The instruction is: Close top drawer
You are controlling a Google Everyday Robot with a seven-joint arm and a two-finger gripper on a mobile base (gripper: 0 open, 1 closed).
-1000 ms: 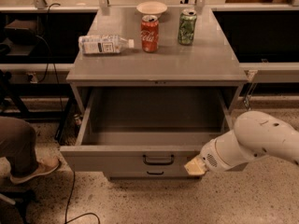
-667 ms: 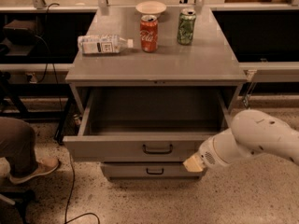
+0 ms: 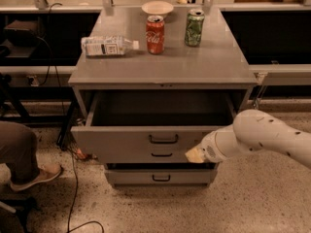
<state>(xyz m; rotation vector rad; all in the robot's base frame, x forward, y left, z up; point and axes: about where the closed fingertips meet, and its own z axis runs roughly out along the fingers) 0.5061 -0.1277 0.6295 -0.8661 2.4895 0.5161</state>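
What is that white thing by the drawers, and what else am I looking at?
The white thing is a robot's arm. Its gripper, the tan tip, sits at the right end of the top drawer, which stands partly open. It seems to press against the front and carries nothing that I can see. The single camera looks down at the cabinet's front. On the cabinet top are a bottle lying on its side, a red can, a green can and a bowl. A person's leg shows at left.
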